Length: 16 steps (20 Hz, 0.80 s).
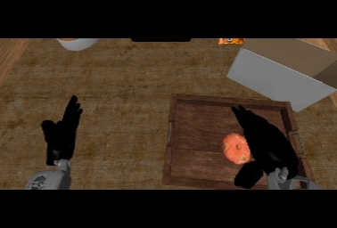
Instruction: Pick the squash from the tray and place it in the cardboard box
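I am seeing the right robot hand [266,144] hovering over the tray [197,116] at lower right, fingers straight beside the squash [235,148]; the left robot hand [61,133] is resting open at lower left, the cardboard box [283,73] sitting upper right

A brown counter top [125,102] with a rough, woven-looking grain fills nearly all of the view. At the far left corner a strip of lighter wood [9,55] with long straight grain runs along its edge (whether this is floor or another surface cannot be told). A white round vessel [77,43] sits at the far edge, cut off by the frame, and a small orange packet [230,41] lies further right. The light is dim and even.
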Each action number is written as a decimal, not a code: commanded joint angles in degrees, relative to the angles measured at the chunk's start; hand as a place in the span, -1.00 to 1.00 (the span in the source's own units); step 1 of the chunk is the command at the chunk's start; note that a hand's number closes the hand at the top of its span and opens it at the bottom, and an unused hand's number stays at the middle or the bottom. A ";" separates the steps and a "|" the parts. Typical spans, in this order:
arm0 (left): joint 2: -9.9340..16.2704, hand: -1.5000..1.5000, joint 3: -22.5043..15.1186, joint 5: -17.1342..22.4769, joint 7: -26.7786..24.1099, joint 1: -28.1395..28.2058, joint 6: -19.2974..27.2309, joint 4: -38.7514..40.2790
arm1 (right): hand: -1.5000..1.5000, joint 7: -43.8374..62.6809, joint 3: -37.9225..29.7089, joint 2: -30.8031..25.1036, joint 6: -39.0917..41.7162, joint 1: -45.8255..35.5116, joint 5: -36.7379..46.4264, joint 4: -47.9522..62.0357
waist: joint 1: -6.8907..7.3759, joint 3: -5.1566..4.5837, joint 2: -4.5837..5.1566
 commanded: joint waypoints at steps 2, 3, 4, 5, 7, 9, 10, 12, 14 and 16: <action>0.19 0.00 1.01 -0.19 5.23 -3.70 0.42 -0.98 | -1.00 -1.23 0.05 -1.52 1.13 5.27 2.30 -2.88 | -0.28 0.01 -0.05; -1.62 0.00 0.44 -0.98 -1.95 0.36 -0.01 2.08 | -1.00 -5.01 -1.54 -0.05 -0.43 0.06 2.86 5.83 | 0.01 0.00 0.03; -1.47 0.00 -0.07 -1.26 0.52 0.17 0.02 -0.80 | -1.00 -5.13 -2.81 -0.32 0.02 -0.86 3.56 6.70 | 0.04 0.01 0.01; 0.33 0.00 1.60 -0.51 1.30 -0.27 -1.09 -0.82 | -1.00 -5.20 -0.11 0.79 -1.72 0.92 5.77 7.37 | 0.02 0.01 0.00; -0.86 0.00 0.38 -1.09 2.71 1.52 -0.96 -3.28 | -1.00 -6.45 -0.56 1.81 -2.32 0.10 6.68 9.66 | 0.07 0.01 -0.01; -2.00 0.00 0.23 -1.84 -0.45 3.43 -0.78 -2.61 | -1.00 -5.53 -1.59 2.12 0.80 0.39 6.09 6.92 | 0.01 0.00 -0.02; -0.15 0.00 1.97 -1.13 1.76 0.21 -1.92 -1.77 | -1.00 -6.75 -2.87 3.41 -0.31 -3.07 6.41 10.23 | 0.03 0.00 0.01; 0.16 0.00 2.40 -1.74 2.06 -2.85 -1.90 0.71 | -1.00 -4.81 -2.86 4.80 1.08 -3.22 6.53 10.29 | -0.05 0.00 0.01; 0.73 0.00 3.70 -0.80 4.18 -4.38 -2.25 0.99 | -1.00 -8.66 -1.36 3.83 -2.78 -0.09 9.04 12.12 | -0.10 0.00 0.01; -1.05 0.00 2.18 -1.44 -1.35 1.95 -3.00 -0.17 | -1.00 -11.99 -2.20 2.36 -4.56 2.65 9.31 12.96 | -0.03 0.01 0.00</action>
